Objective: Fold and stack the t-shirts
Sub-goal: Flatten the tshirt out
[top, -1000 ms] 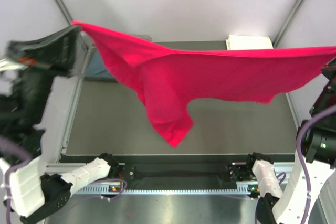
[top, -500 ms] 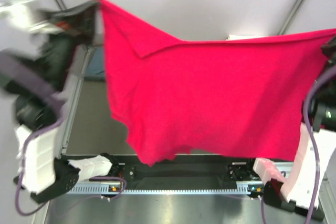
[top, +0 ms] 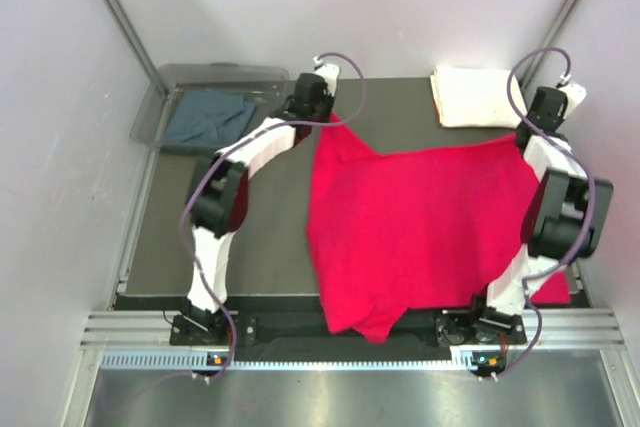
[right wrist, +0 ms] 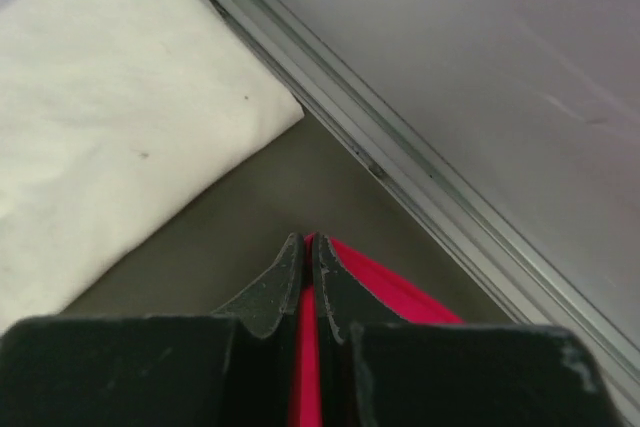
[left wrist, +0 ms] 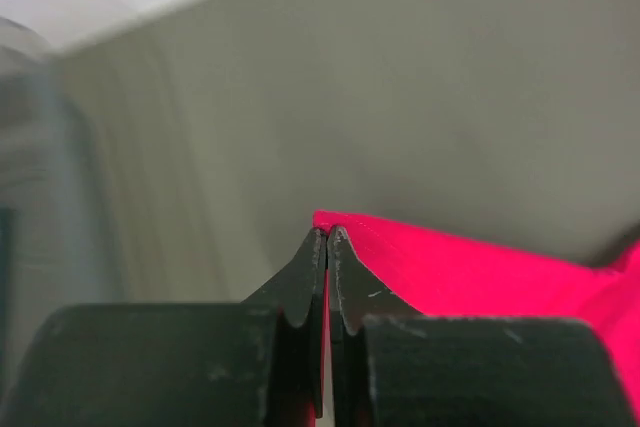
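Observation:
The red t-shirt [top: 420,227] is coming down over the middle and right of the table, and its near edge droops over the front rail. At the shirt's far left corner my left gripper [top: 325,119] [left wrist: 328,232] is shut on the red cloth [left wrist: 480,267]. My right gripper [top: 520,135] [right wrist: 306,239] is shut on the far right corner [right wrist: 390,287]. Both corners are still held above the table surface. The cream-white t-shirt [top: 475,97] [right wrist: 110,117] lies folded at the back right, just beyond the right gripper. The blue-grey t-shirt [top: 210,117] lies in the bin at the back left.
A clear plastic bin [top: 215,72] stands at the back left corner of the dark table [top: 240,237]. A metal frame rail [right wrist: 420,197] runs along the table's right edge, close to the right gripper. Both arms stretch from the near edge to the far side.
The red t-shirt was held stretched in the air between both grippers. It is now coming down onto the table, with both arms reached forward and lowered to the far side.

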Available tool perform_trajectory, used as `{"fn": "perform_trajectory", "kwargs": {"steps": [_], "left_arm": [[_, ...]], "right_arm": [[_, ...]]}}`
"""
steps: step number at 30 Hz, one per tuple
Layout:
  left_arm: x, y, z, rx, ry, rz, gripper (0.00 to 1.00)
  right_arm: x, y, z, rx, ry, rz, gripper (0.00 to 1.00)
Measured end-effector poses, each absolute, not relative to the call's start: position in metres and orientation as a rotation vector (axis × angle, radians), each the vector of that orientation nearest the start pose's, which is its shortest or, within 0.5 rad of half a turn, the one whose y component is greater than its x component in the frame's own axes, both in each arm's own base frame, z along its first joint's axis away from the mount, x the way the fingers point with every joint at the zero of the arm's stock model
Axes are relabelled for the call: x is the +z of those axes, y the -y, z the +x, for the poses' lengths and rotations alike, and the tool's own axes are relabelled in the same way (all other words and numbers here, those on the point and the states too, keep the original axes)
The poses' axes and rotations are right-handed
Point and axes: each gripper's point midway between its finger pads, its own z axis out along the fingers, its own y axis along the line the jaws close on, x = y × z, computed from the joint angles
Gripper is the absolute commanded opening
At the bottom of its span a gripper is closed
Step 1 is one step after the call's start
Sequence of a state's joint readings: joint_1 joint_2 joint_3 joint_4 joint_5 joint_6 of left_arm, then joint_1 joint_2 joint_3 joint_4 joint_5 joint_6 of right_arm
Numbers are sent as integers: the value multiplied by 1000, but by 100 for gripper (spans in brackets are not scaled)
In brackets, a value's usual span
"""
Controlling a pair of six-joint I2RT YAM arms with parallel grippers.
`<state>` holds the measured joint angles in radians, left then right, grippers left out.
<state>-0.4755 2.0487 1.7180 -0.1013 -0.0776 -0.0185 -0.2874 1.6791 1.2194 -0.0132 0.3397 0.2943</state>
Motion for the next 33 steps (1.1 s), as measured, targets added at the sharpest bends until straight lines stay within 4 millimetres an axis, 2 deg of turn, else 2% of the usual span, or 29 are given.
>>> {"fn": "perform_trajectory", "kwargs": {"steps": [2,4,6,8,10,14,17,23,29,33], "left_arm": [[135,271,562,-216,-2015,414,0],[99,280,582,-206,-2038,411,0],[79,288,599,-209,-2035,401,0],[74,291,607,-207,-2027,387,0],[82,291,615,-198,-2000,350,0],[125,295,632,-228,-1914,250,0],[152,301,636,-248,-1856,193,0],[181,308,618,-158,-1830,143,0],[205,322,585,-124,-1850,157,0],[223,324,583,-137,-1818,216,0]], "right_arm": [[140,194,478,-361,-1923,781,0],[111,201,491,-379,-1968,779,0],[89,208,498,-408,-2000,780,0],[80,211,495,-436,-2016,784,0],[85,216,495,-463,-1998,787,0],[106,230,502,-502,-1945,790,0],[115,238,502,-537,-1919,797,0],[114,241,498,-550,-1940,797,0],[121,238,501,-528,-1964,793,0],[118,233,500,-499,-1987,800,0]]}}
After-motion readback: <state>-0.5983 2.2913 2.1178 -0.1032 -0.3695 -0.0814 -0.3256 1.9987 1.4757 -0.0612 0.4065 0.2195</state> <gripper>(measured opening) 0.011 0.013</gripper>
